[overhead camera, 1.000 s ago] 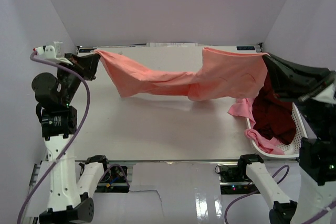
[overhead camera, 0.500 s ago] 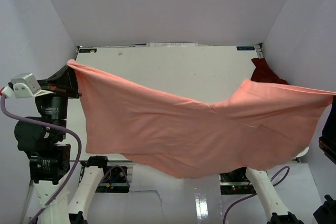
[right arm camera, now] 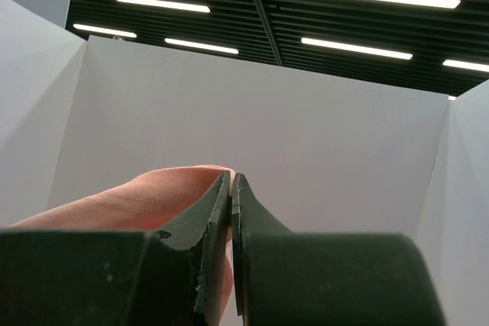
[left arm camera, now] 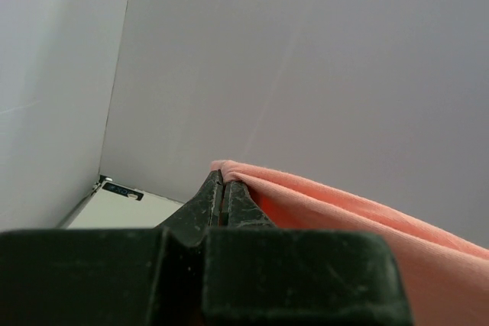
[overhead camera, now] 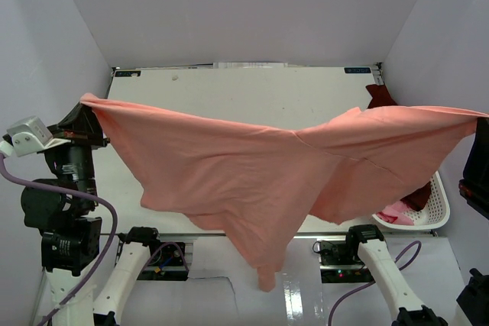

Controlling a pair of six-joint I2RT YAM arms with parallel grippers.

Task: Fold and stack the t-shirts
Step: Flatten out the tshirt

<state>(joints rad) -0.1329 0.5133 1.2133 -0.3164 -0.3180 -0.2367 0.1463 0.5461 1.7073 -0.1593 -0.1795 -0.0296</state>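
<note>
A salmon-pink t-shirt [overhead camera: 252, 173] hangs spread in the air above the table [overhead camera: 252, 97], stretched between both arms. My left gripper [overhead camera: 85, 106] is shut on its left corner, and the wrist view shows the cloth [left arm camera: 367, 219] pinched at the tips [left arm camera: 221, 177]. At the right edge, my right gripper [overhead camera: 482, 117] is shut on the other corner; cloth [right arm camera: 130, 196] sits between its tips [right arm camera: 231, 179]. The shirt's lower part droops past the table's near edge. A dark maroon t-shirt [overhead camera: 380, 98] and a lighter pink one [overhead camera: 396, 212] lie in the basket, mostly hidden.
The white slotted basket [overhead camera: 437, 196] stands at the table's right side, half hidden behind the hanging cloth. White walls close in the table on the left, back and right. Both arm bases stand at the near edge.
Both grippers have risen from the table's far corners and come nearer, lifting the salmon shirt higher. It has opened out, and its lower edge now sags lower.
</note>
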